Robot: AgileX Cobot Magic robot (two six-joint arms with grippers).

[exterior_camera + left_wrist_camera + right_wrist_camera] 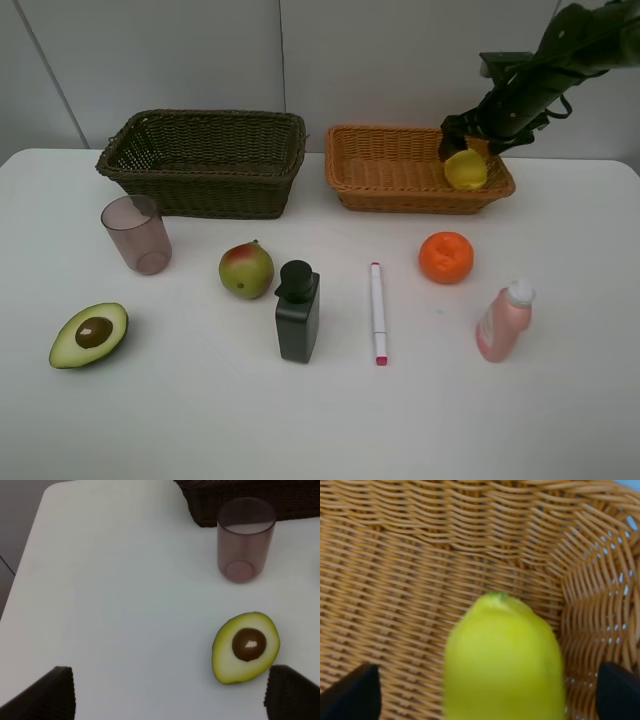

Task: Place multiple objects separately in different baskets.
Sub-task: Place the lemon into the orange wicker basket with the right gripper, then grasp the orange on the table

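Lemon (465, 170) inside orange-tan basket (385, 178)

Two baskets (200, 120) (400, 200), four fruits (89, 335) (246, 270) (446, 257) (465, 170), two bottles (298, 318) (503, 322), one cup (137, 234), one marker (378, 312).

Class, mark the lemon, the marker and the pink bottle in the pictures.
lemon (465, 170): high view, middle of its yellow skin.
marker (377, 312): high view, middle of its white barrel.
pink bottle (501, 325): high view, its pink body.

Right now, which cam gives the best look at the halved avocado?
Left wrist: the halved avocado is close and sharp, cut face up, pit visible. Exterior high shows it whole but small, front left on the table. Right wrist doesn't show it.
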